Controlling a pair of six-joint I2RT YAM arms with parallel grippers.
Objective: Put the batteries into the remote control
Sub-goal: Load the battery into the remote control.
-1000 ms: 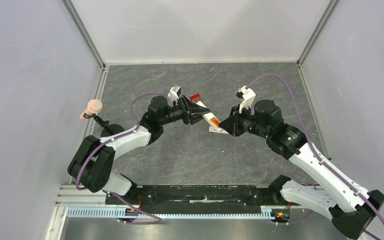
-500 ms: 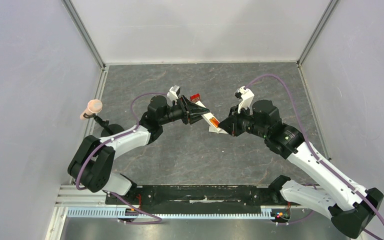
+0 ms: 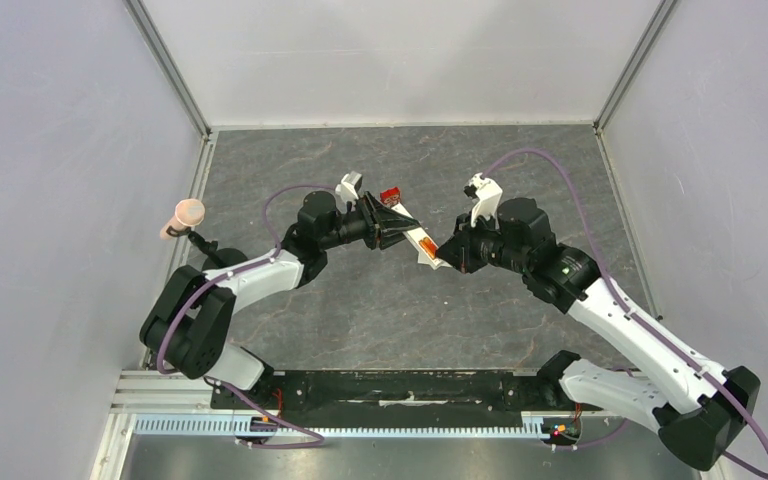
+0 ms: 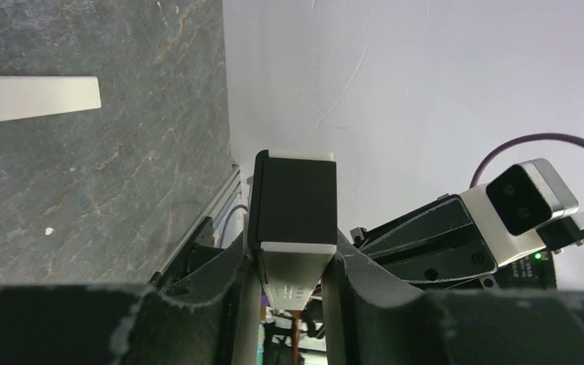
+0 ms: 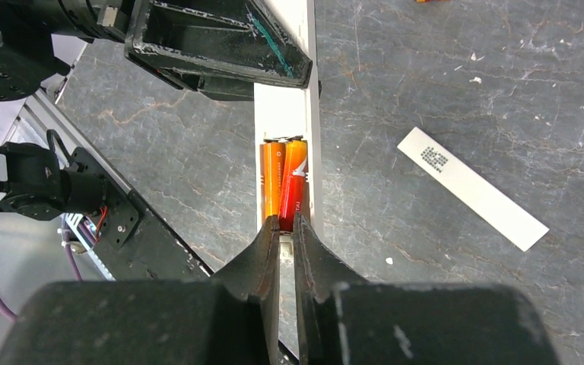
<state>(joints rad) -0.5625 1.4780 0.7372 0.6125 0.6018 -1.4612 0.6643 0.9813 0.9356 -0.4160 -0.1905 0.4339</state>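
Over grey tabletop [image 3: 380,300], remote control [image 3: 423,244] points diagonally.

robot lab cell, white panel walls [image 3: 390,60]

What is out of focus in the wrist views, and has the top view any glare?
Left wrist: left fingers dark and blurred, remote sharp. Right wrist: right fingers blurred, batteries sharp. Top: even light, no glare on the table.

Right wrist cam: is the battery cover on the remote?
No, the white cover strip lies flat on the table, apart from the remote control, whose open recess shows both batteries.
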